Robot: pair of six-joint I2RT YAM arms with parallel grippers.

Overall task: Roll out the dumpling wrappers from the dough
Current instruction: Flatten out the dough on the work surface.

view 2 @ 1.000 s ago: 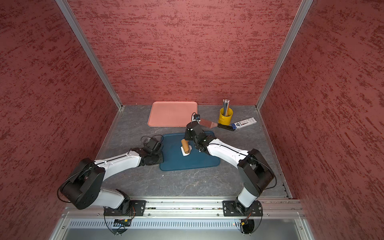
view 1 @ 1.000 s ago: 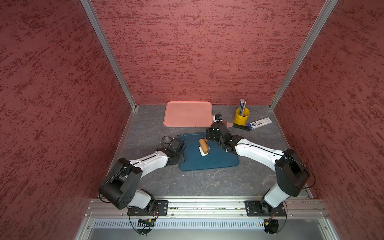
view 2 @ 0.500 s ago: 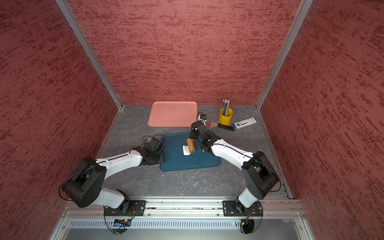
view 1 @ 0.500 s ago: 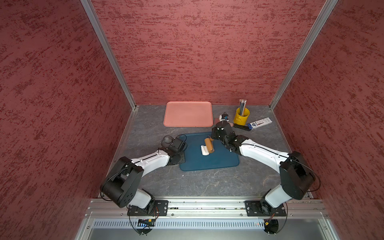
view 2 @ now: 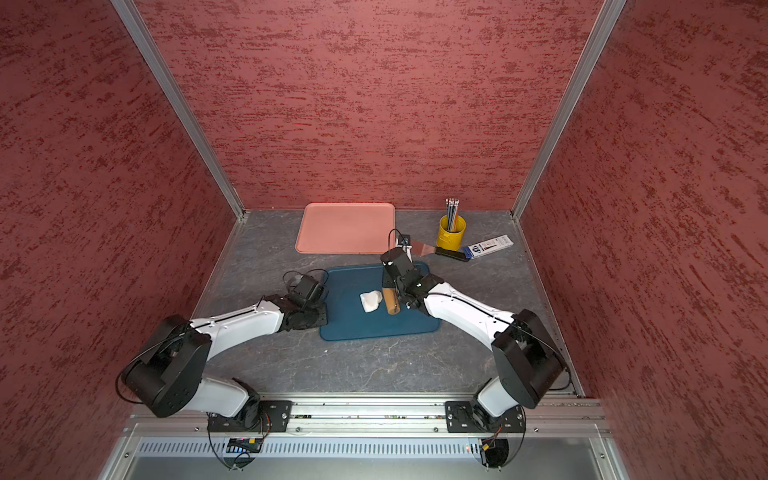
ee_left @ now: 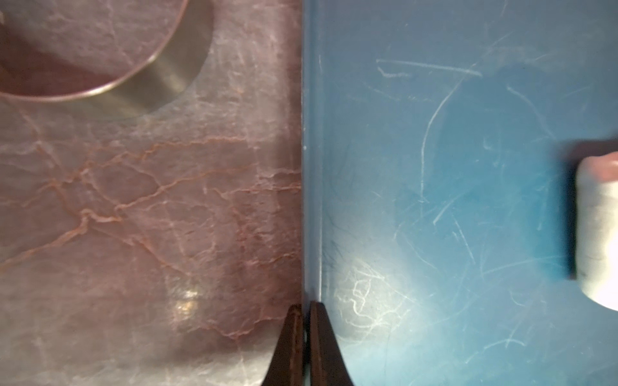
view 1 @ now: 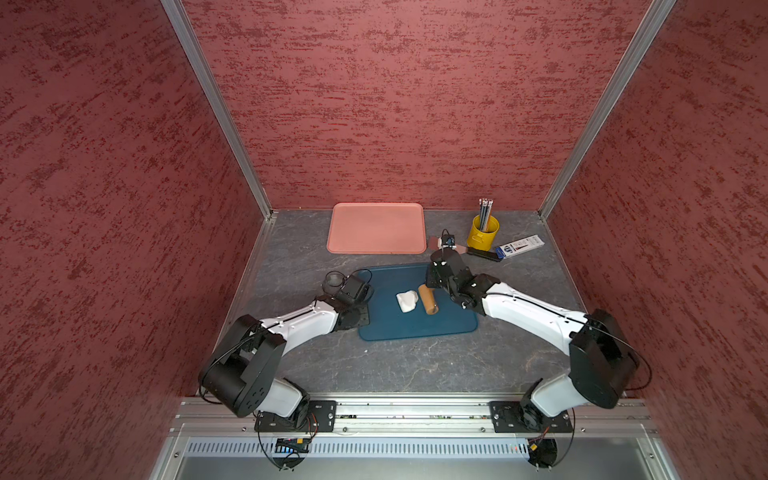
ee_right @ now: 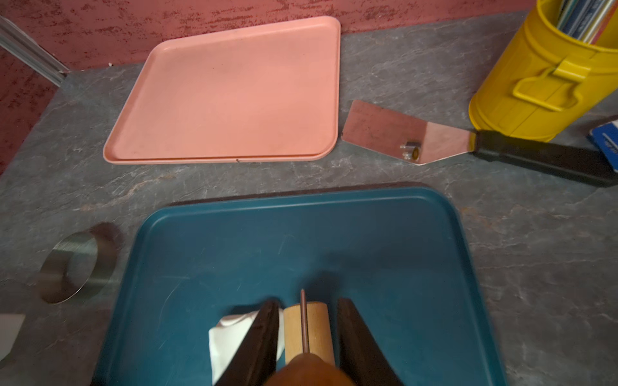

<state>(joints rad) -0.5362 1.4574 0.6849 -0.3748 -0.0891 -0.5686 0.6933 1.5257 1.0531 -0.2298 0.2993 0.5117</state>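
The dough is a white, irregular, partly flattened lump in the middle of the blue tray. A wooden rolling pin lies just right of it, touching its edge. My right gripper is shut on the rolling pin's brown handle, with its fingers either side of the roller. The dough shows beside one finger. My left gripper is shut and empty, low over the tray's left rim. No dumpling wrappers are in view.
A metal ring cutter stands left of the blue tray. A pink tray sits at the back. At the back right are a scraper, a yellow cup of pencils and a pencil box.
My right gripper has carried the rolling pin to the right, from on top of the dough to its right edge, so the dough now shows. The left arm has barely moved.
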